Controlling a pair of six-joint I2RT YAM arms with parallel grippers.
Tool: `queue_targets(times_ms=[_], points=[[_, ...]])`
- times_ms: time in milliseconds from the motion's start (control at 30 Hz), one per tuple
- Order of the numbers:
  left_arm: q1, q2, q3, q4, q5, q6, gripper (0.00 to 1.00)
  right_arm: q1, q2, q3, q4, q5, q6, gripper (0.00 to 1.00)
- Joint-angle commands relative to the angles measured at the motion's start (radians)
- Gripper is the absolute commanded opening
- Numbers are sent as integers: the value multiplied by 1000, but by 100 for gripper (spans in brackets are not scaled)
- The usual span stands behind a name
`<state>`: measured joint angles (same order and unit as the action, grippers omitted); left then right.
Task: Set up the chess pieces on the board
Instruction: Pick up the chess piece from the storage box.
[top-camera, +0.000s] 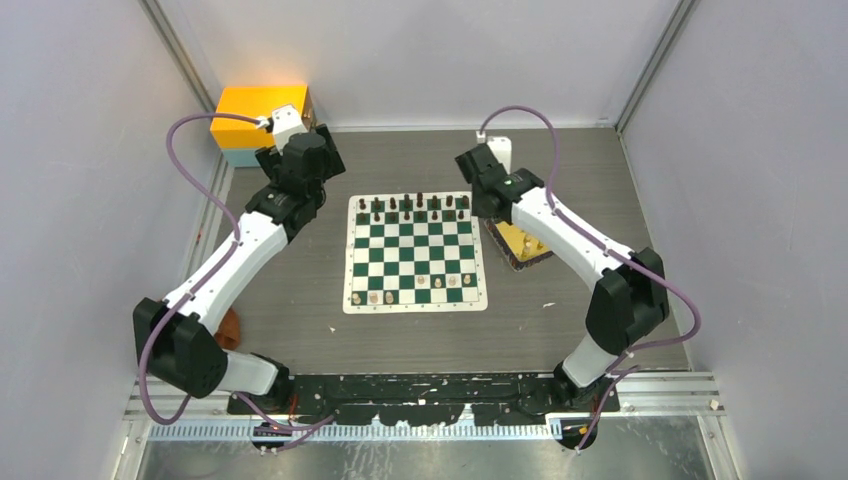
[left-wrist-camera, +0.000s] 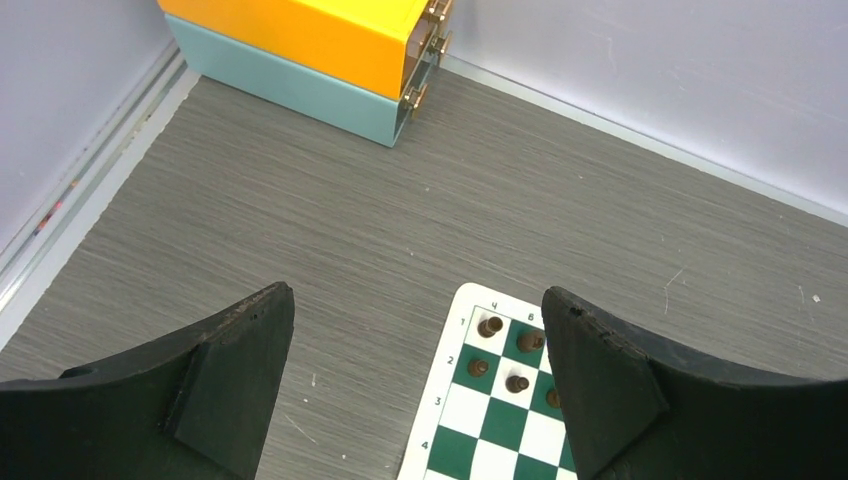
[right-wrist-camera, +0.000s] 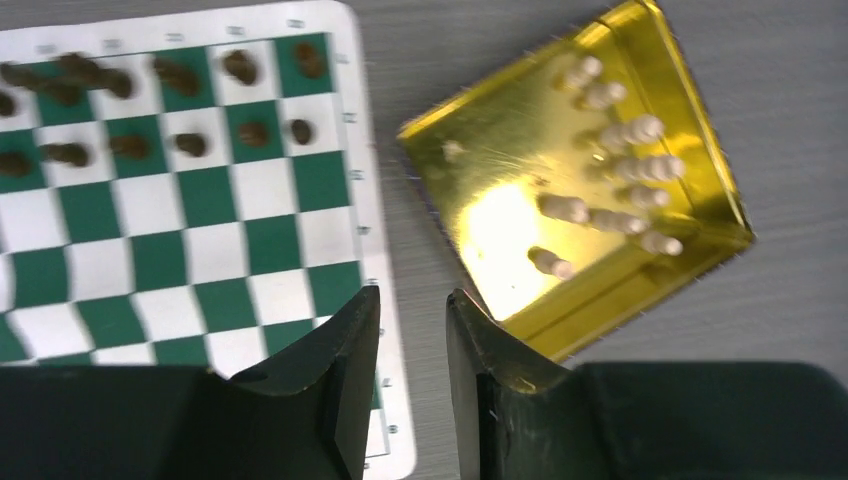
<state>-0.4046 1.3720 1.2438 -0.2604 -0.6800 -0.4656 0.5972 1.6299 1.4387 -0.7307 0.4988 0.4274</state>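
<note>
My right gripper (right-wrist-camera: 412, 300) hangs slightly spread, empty; pale chess pieces (right-wrist-camera: 565, 208) stand upright in the tray (right-wrist-camera: 500, 130).

Board (top-camera: 415, 252) mid rows bare: open lane across. Far two rows packed w/ dark pieces (top-camera: 420, 212); near rows hold a few pale pieces (top-camera: 420, 282), gaps btwn. Right of board, gold tray (top-camera: 525, 247) blocks, only a narrow strip btwn. Left of board, open bench (top-camera: 310, 300); orange box (top-camera: 262, 112) at far-left.
</note>
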Motion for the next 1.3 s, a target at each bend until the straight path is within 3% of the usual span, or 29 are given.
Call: queue_targets(times_ms=[0,333,1267], points=[[1,17,54,61,6,-14,94,-95,-78,-60,-25,44,65,37],[1,35,53,71,14,-12,94,-239,-114,-205,1,-29,136,36],[1,41,39,67,11,-9,94,-339,-53,-303,82,-123,160,36]])
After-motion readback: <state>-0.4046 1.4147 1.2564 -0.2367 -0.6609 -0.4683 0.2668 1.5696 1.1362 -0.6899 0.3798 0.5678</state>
